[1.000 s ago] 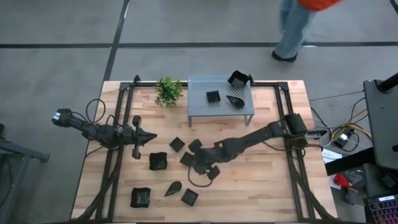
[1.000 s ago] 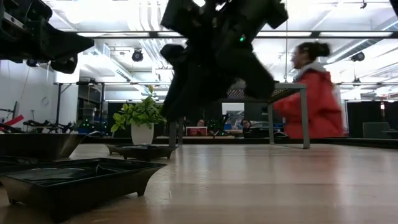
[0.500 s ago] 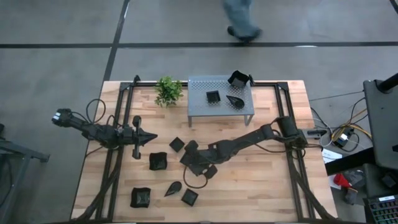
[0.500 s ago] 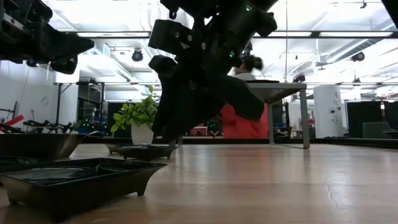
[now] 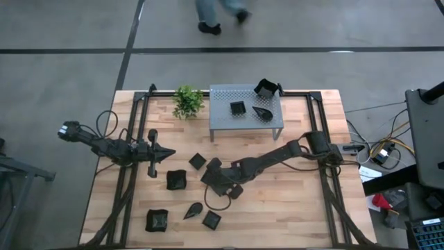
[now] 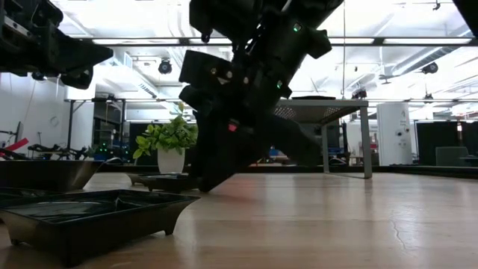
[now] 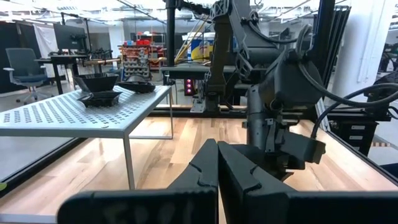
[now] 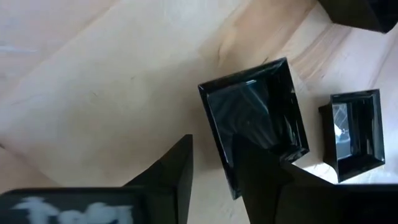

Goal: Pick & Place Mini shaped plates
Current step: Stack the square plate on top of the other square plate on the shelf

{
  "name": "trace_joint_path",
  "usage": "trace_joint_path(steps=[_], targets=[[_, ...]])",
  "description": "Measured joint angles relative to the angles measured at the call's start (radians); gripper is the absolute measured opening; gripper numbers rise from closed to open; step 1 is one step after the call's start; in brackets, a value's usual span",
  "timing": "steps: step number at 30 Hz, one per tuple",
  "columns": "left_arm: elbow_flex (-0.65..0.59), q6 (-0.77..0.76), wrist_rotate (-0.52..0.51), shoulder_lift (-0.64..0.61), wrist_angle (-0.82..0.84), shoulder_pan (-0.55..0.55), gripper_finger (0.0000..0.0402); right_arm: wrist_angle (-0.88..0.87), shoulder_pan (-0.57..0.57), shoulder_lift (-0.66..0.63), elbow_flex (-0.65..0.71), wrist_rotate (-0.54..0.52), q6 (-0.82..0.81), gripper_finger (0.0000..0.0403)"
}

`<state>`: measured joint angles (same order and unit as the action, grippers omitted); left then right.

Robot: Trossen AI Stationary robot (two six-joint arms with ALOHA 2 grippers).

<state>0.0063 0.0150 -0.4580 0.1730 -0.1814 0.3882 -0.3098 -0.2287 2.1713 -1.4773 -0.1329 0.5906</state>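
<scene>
On the wooden table (image 5: 291, 201), the right pincer (image 8: 214, 163) straddles a flat plate's (image 8: 258, 121) rim, fingers apart.

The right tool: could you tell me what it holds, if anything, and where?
Nothing gripped yet: the right tool straddles one rim of the flat square plate, jaws open.

right pincer (image 5: 211, 179) lowered toward flat square plate (image 8: 255, 124), person (image 5: 218, 14) walked leftward beyond table
</scene>
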Motion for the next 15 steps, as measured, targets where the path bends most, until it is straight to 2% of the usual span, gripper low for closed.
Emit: trace_joint_path(steps=[9, 15], targets=[[0.000, 0.000, 0.000, 0.000, 0.004, 0.000, 0.0000, 0.010, 0.000, 0.001, 0.000, 0.000, -0.005, 0.0086], [0.000, 0.000, 0.000, 0.000, 0.004, 0.000, 0.0000, 0.011, 0.000, 0.001, 0.000, -0.001, -0.007, 0.0057]])
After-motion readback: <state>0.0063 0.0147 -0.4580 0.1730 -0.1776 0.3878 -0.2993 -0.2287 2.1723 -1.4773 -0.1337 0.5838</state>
